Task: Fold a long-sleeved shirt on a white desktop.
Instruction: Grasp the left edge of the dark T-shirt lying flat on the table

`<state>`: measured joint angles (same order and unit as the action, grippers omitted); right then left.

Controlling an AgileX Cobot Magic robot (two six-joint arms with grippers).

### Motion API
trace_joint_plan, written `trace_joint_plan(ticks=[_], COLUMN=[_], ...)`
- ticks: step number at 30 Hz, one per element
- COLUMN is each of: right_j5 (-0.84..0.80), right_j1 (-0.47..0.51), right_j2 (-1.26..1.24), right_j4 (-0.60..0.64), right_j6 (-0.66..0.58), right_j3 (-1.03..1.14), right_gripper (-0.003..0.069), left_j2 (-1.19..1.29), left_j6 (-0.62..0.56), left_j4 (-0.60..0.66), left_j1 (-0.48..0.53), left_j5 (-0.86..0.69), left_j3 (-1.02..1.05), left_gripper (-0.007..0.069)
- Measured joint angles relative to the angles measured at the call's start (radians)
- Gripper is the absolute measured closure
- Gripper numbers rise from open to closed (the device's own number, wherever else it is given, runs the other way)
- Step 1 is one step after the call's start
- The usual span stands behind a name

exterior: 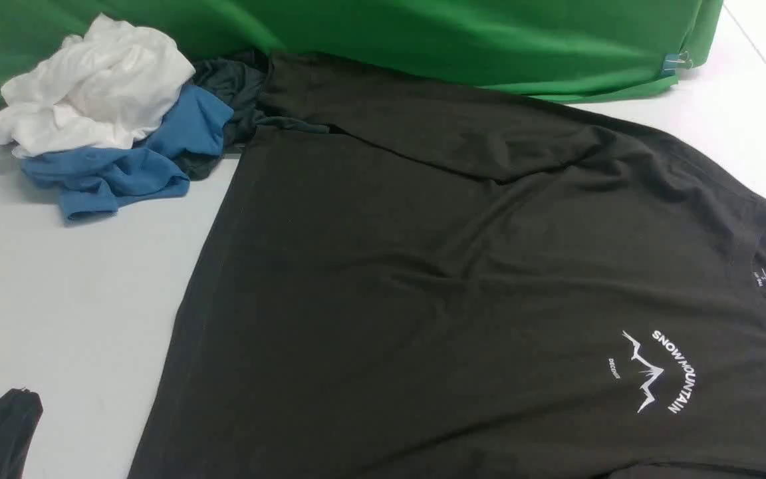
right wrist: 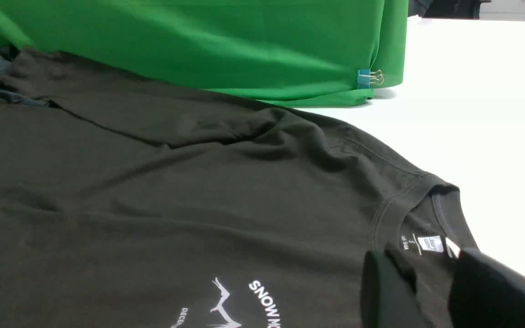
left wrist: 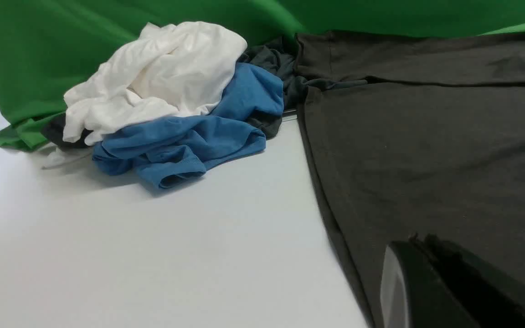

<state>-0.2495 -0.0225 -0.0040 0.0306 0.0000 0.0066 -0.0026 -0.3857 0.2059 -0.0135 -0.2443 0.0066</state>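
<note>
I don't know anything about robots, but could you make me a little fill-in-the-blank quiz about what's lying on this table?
1. The white chest lettering on the large black-brown knit shirt reads SNOW ____.
2. Under the crumpled white cloth garment lies a rumpled soft garment coloured ____.
3. The draped cloth backdrop behind the shirt is ____.
Missing words: MOUNTAIN; blue; green.
</note>
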Motion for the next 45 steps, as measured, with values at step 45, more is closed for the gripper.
trace_joint_plan(ticks=[45], right_j5=[0.000], right_j1=[0.000], right_j2=[0.000], right_j4=[0.000], right_j6=[0.000], right_j3=[0.000], right_gripper=[0.0418], left_j2=[0.000], left_j6=[0.327], left_j4=[0.156], left_j1=[0.003], left_j5=[0.616], left_j3=[0.000], left_gripper=[0.0605])
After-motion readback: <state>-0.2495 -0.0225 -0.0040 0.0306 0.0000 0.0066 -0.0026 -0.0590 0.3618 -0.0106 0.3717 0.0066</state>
